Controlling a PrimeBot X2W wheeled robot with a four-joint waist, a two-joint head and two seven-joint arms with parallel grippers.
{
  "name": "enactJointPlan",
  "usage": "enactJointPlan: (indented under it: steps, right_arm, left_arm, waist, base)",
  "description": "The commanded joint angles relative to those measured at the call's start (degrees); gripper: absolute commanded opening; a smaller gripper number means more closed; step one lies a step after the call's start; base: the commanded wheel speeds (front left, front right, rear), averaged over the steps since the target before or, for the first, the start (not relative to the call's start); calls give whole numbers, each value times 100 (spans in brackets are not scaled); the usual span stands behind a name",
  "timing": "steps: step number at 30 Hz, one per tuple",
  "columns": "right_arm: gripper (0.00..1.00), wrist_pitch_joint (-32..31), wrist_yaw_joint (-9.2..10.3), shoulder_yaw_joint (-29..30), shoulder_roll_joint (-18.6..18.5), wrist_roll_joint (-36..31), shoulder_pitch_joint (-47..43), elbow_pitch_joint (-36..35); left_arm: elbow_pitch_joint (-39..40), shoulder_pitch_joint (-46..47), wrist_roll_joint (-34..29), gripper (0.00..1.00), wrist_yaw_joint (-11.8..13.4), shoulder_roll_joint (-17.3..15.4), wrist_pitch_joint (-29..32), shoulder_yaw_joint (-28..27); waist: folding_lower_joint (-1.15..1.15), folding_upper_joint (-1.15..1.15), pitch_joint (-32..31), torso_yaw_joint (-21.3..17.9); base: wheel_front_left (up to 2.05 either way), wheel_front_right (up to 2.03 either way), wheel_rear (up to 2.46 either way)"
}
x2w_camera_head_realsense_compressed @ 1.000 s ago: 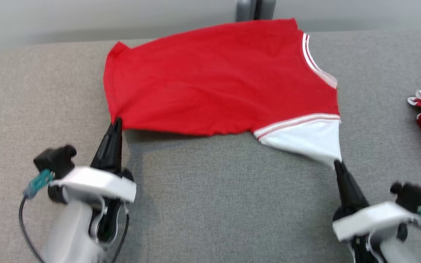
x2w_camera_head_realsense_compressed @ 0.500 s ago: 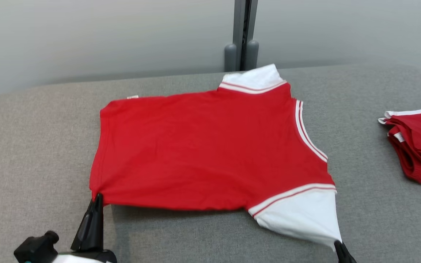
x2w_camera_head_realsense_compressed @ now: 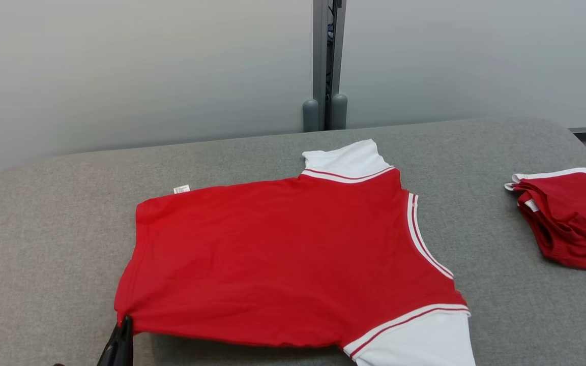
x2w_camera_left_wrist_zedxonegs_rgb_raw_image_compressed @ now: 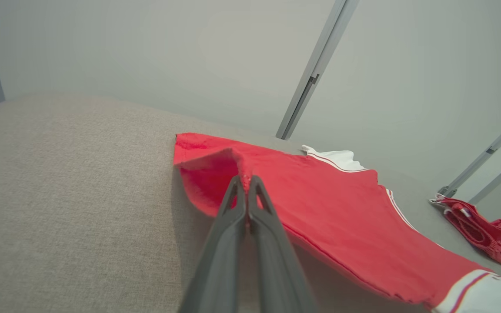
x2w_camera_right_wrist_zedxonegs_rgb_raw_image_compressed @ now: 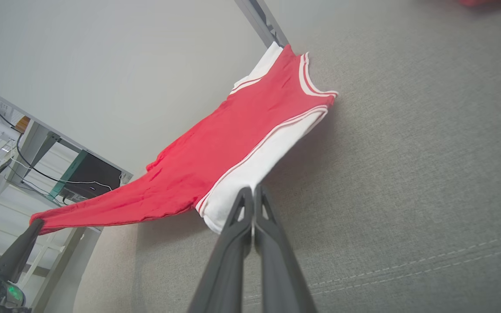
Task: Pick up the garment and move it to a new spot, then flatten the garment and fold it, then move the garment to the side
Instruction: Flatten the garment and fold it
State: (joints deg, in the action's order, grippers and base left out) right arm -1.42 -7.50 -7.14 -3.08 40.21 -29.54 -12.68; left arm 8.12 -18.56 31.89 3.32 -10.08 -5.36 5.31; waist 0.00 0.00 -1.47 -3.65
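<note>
The garment (x2w_camera_head_realsense_compressed: 283, 259) is a red T-shirt with white sleeves and white-striped trim, spread over the grey padded surface (x2w_camera_head_realsense_compressed: 44, 229) with its far part resting and its near edge lifted. My left gripper (x2w_camera_head_realsense_compressed: 126, 321) is shut on the near left hem corner; the left wrist view shows that gripper (x2w_camera_left_wrist_zedxonegs_rgb_raw_image_compressed: 246, 179) pinching bunched red cloth of the garment (x2w_camera_left_wrist_zedxonegs_rgb_raw_image_compressed: 342, 221). My right gripper (x2w_camera_right_wrist_zedxonegs_rgb_raw_image_compressed: 252, 190) is shut on the tip of the white sleeve, and the garment (x2w_camera_right_wrist_zedxonegs_rgb_raw_image_compressed: 233, 143) stretches away from it toward the left gripper (x2w_camera_right_wrist_zedxonegs_rgb_raw_image_compressed: 37, 222).
A second red-and-white garment (x2w_camera_head_realsense_compressed: 567, 223) lies crumpled at the surface's right edge, also seen as a red heap (x2w_camera_left_wrist_zedxonegs_rgb_raw_image_compressed: 476, 232). A grey wall with a vertical metal post (x2w_camera_head_realsense_compressed: 326, 61) stands behind the surface. A desk with cables (x2w_camera_right_wrist_zedxonegs_rgb_raw_image_compressed: 24, 156) lies beyond the surface's left end.
The head camera has tilted up, so the whole picture slid down and both grippers dropped toward the bottom edge. The garment's far part now lies on the surface, with the far white sleeve showing.
</note>
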Motion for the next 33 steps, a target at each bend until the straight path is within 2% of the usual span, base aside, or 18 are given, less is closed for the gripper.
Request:
enactJointPlan:
  steps: [1, 10, 17, 23, 33]
  right_arm:
    - [0, -52, 1, 50, 0, -11, -15, -103]
    - [0, -152, 1, 208, 5, 180, 130, -163]
    - [0, -285, 1, 447, 4, 328, 649, -47]
    - [0, -567, 1, 606, 3, 194, 1693, 189]
    - [0, -604, 1, 535, -282, 116, 3448, 1018]
  left_arm:
    - [100, -26, 23, 0, 49, -45, 31, -39]
    - [350, -35, 29, 0, 218, -123, 441, 54]
    - [317, 239, 138, 0, 263, -138, 801, 130]
    - [151, 889, 345, 0, 221, -238, 1254, 101]
    - [-378, 1877, 470, 0, 24, -317, 1338, 86]
  waist:
    - [0, 0, -10, 12]
    - [0, 0, 6, 135]
    - [0, 0, 220, 231]
    - [0, 0, 815, 318]
    - [0, 0, 1509, 300]
  base:
    - [0, 0, 0]
    - [0, 0, 0]
    - [0, 0, 0]
    - [0, 0, 0]
    - [0, 0, 0]
